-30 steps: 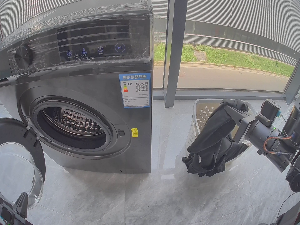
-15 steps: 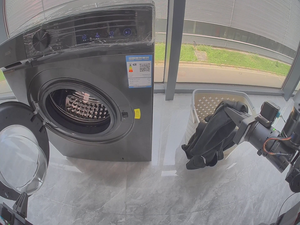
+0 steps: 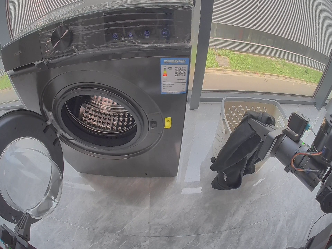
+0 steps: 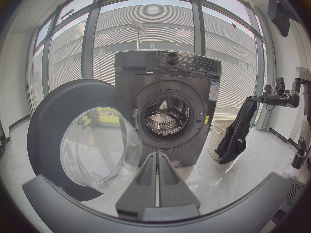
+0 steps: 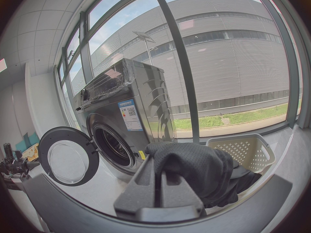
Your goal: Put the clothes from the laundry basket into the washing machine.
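Black mesh garment (image 3: 238, 153), judged soft, light and limp, hangs in front of the basket (image 3: 231, 102) from my right pincer (image 3: 256, 126), closed on a bunched top fold, a hold that should carry it, tail trailing

On washing machine (image 3: 138, 70): blue label (image 3: 174, 83) with QR code (image 3: 180, 71), yellow sticker (image 3: 167, 122); print likely illegible.

Left of the right claw (image 3: 255, 124), bare floor (image 3: 193, 163) runs open to the washing machine (image 3: 114, 70), whose drum mouth (image 3: 102, 116) gapes unblocked; its door (image 3: 29, 166) stands swung aside beyond. Directly under the claw, the dark garment (image 3: 238, 149) hangs against the laundry basket (image 3: 238, 101).
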### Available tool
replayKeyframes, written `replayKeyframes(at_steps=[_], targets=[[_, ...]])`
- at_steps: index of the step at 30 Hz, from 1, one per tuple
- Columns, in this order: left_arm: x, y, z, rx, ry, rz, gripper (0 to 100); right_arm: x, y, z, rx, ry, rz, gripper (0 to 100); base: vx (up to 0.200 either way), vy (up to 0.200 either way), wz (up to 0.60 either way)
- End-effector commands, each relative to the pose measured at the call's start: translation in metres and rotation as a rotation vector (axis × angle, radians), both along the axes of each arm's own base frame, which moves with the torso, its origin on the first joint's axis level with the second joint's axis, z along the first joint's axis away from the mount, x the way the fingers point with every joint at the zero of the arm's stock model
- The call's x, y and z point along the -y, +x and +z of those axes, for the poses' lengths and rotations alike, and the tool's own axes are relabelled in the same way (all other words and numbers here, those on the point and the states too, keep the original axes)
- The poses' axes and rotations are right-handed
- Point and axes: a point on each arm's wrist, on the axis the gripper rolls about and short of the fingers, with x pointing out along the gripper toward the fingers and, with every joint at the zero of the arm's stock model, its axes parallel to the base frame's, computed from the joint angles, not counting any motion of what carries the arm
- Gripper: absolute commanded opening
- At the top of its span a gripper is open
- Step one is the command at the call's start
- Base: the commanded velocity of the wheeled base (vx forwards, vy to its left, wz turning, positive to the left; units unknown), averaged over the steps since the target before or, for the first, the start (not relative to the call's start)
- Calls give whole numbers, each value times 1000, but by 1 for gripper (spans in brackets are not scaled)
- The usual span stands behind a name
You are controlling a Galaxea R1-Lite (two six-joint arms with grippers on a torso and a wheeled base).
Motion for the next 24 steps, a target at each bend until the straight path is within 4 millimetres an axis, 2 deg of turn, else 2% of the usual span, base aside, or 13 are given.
replayKeyframes(at_steps=[1,10,19,24], targets=[[0,0,-5,0,0,1,0,-1,0,0,-1,-1,2,0,0,200,0],[0,0,-5,0,1,1,0,-1,0,0,-1,-1,2,0,0,200,0],[0,0,-5,0,3,1,0,0,0,0,-1,-2,2,0,0,0,0],[0,0,-5,0,4,1,0,0,-1,-1,-2,-3,2,0,-200,0,0]])
